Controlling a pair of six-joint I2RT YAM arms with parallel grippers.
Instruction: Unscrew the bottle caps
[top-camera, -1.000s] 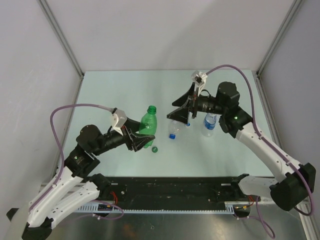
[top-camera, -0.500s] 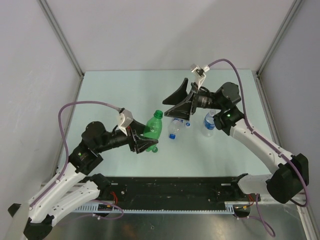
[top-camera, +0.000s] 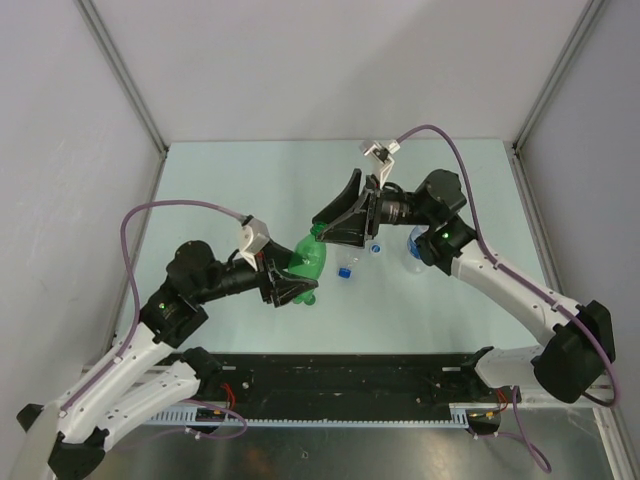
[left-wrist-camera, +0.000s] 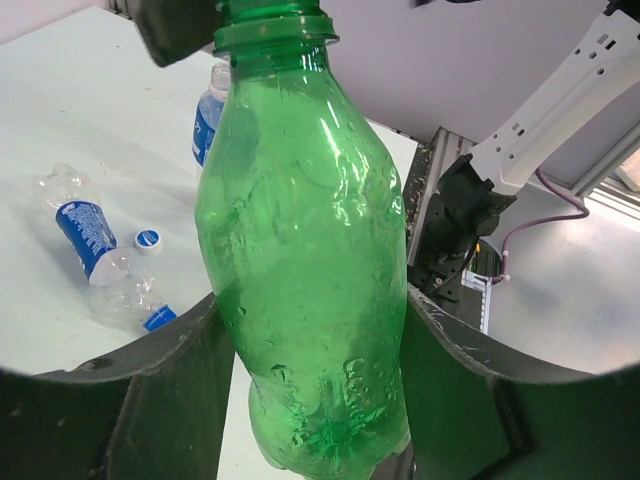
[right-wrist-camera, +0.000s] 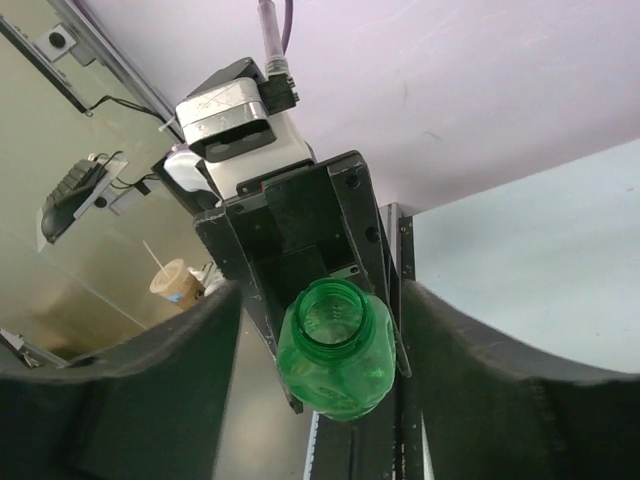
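The left end effector (left-wrist-camera: 310, 350) clamps the green bottle (left-wrist-camera: 300, 230). The right end effector (right-wrist-camera: 318, 350) stands apart around its open neck. If it closes off-centre, we risk wrenching the bottle loose.

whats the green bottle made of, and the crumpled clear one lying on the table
Green bottle: seemingly thin translucent green plastic, glossy; light passes through and its wall shows dimples and bright highlights. Lying clear bottle: likely thin transparent plastic, since it is creased and dented; its blue label looks like printed film.
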